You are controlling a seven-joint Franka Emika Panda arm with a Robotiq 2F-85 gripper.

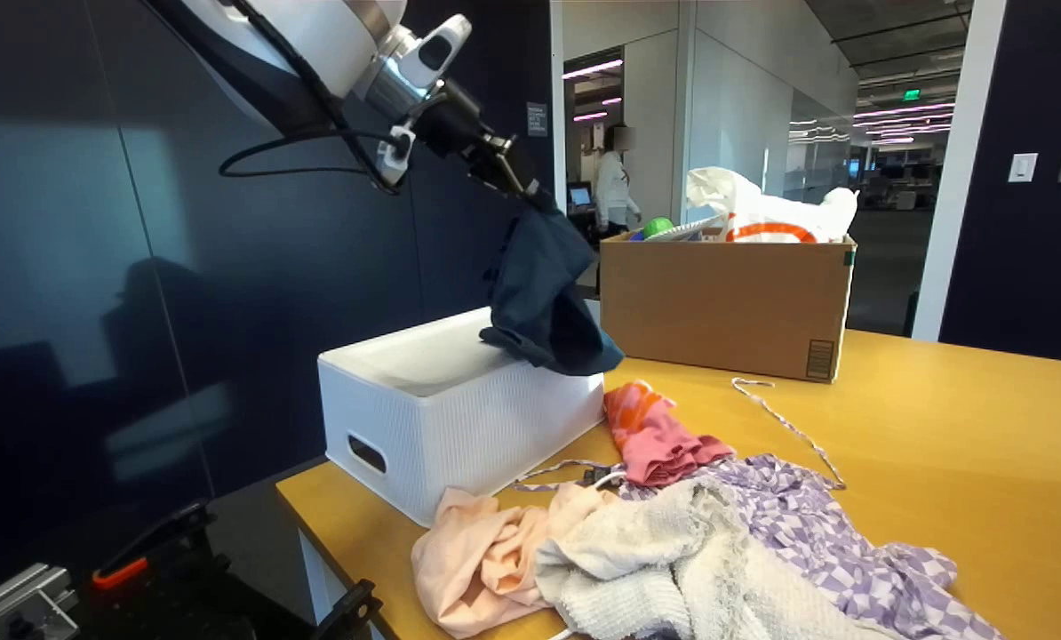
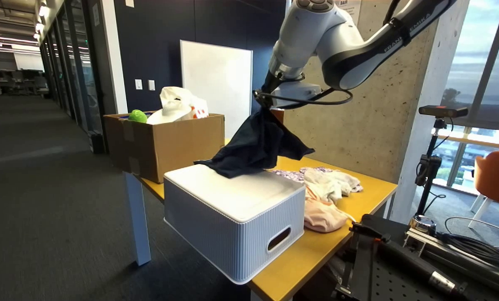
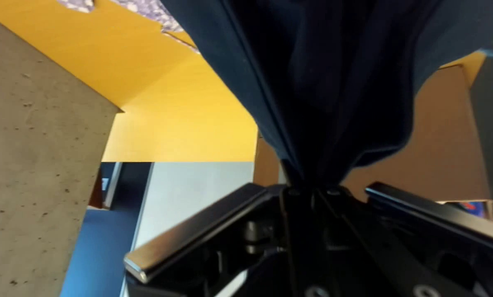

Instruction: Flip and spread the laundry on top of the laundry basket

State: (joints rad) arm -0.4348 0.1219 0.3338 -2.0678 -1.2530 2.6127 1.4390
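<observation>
Laundry (image 1: 544, 289) hangs from the gripper (image 3: 310, 189) over the white basket (image 2: 207, 221)

Dark navy, limp, gathered to a point at the top. Wrist view gives the grip plainly: jaws closed on the laundry, pinching it at the tips, creases running out from there. In an exterior view a loose corner (image 2: 300, 149) flares sideways, toward the piled clothes (image 2: 327, 186); in an exterior view the lower folds (image 1: 575, 351) overlap the basket's long rim. Whether they touch it I cannot tell. Pink-and-orange cloth (image 1: 653, 437), near the basket, shows in an exterior view, along with a person in white (image 1: 615, 191) in the background. In an exterior view, a whiteboard (image 2: 216, 88) beyond the cardboard box (image 2: 187, 146).
</observation>
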